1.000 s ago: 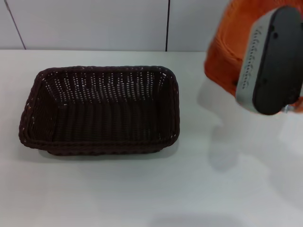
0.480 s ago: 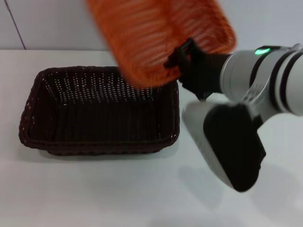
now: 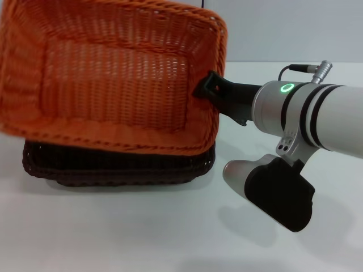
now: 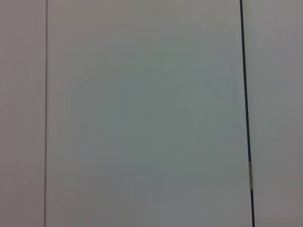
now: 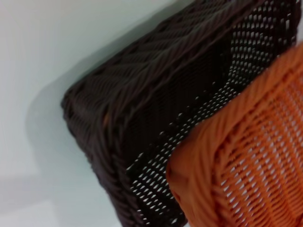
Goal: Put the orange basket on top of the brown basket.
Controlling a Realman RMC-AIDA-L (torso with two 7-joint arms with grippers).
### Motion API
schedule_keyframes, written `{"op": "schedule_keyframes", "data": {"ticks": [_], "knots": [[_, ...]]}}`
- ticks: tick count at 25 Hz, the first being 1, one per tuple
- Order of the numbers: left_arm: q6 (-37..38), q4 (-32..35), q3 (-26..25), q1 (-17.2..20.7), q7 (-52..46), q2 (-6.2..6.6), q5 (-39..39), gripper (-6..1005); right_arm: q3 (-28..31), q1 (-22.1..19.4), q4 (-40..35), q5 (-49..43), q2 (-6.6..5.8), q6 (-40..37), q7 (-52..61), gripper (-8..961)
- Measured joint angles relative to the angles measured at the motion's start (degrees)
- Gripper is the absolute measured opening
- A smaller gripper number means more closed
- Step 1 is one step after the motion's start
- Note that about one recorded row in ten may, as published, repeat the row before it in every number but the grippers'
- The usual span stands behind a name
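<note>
Right gripper (image 3: 209, 89): we are seeing it clenching the right-hand rim of the orange basket (image 3: 108, 73), holding it tilted above the brown basket (image 3: 119, 164), which is sitting below on the white table (image 3: 170, 226). Left gripper: we are finding it out of sight.

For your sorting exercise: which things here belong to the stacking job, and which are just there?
Belong to the job:
orange basket, held above the other
brown basket, underneath on the table
right gripper, on the orange basket's rim

Just there:
white table
wall
</note>
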Motion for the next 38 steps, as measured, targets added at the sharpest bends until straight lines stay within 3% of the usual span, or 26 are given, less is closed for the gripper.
{"op": "schedule_keyframes", "data": {"ticks": [8, 20, 23, 31, 36, 38], "knots": [[-0.08, -0.75, 0.47, 0.04, -0.04, -0.06, -0.05, 784, -0.36, 2.32, 5.90, 0.65, -0.85, 1.60, 0.39, 191], [-0.08, -0.82, 0.61, -0.43, -0.05, -0.01, -0.07, 785, -3.35, 1.46, 3.78, 1.49, -2.08, 1.02, 7.65, 209], [-0.08, -0.91, 0.65, -0.43, -0.05, 0.02, -0.07, 785, -4.37, -0.21, 1.08, 0.64, -2.63, -0.09, 9.16, 263], [-0.08, -1.15, 1.40, -0.52, -0.02, 0.12, -0.07, 784, -4.67, -4.91, -5.65, -0.01, -2.65, -3.94, 9.16, 406], [-0.15, -1.18, 1.68, -0.60, 0.13, 0.12, 0.00, 784, -6.46, -9.15, -11.62, -0.07, -2.47, -8.67, 9.05, 616], [-0.16, -1.07, 1.84, -0.61, 0.14, 0.12, 0.01, 784, -8.68, -12.16, -15.66, 0.66, -2.03, -10.72, 9.65, 614]]}}
